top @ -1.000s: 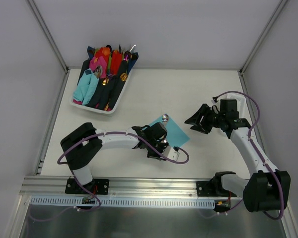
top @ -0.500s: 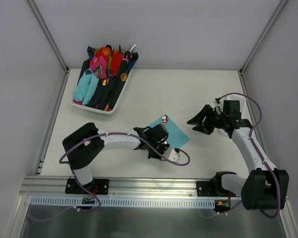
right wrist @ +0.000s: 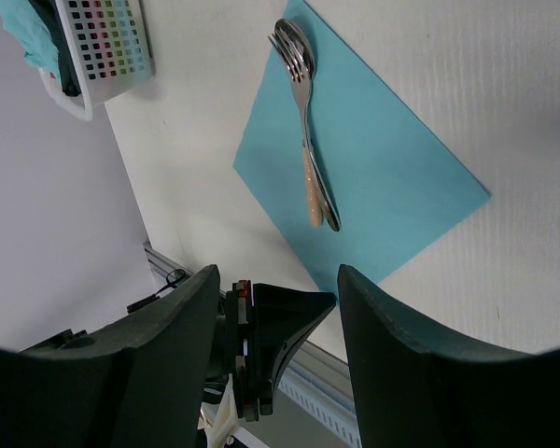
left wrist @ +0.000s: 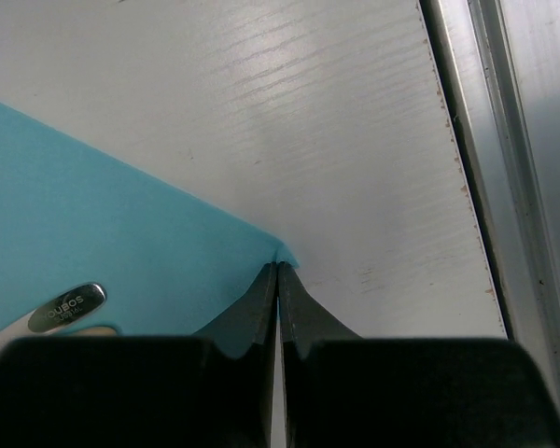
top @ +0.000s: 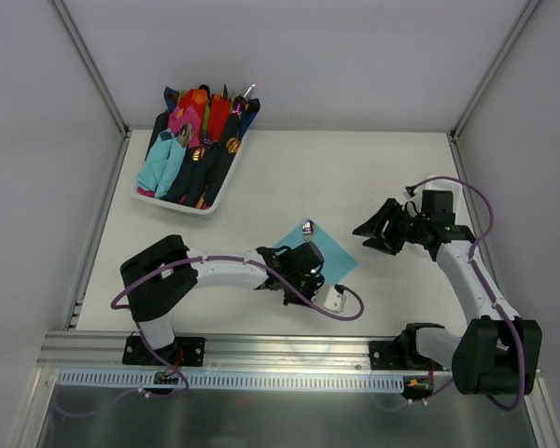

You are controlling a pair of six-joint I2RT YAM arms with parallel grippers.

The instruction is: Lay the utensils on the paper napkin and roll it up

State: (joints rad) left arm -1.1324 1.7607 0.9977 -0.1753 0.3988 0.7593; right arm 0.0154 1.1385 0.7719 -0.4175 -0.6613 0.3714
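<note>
Showing the thin teal-blue square paper napkin [top: 334,250] lying as a diamond on the white counter [top: 355,168], between the two arms. The slim silver metal utensils [right wrist: 308,131], one with a tan handle, a fork nested on a spoon, rest on the napkin. Their long axis follows its diagonal, heads at the far corner and handles toward the near corner.

At that near corner the left gripper [left wrist: 277,271], the nearer of the two, is pressed together and pinches the paper's tip. A pull from here would likely run along the cutlery rather than across it.

The right gripper [top: 369,233] hovers spread and empty, off the napkin's right corner and apart from it.

Only the right wrist view shows the utensils whole. The top view shows just their heads beyond the left gripper. Only the left wrist view shows the pinch, with two handle ends beside it.
</note>
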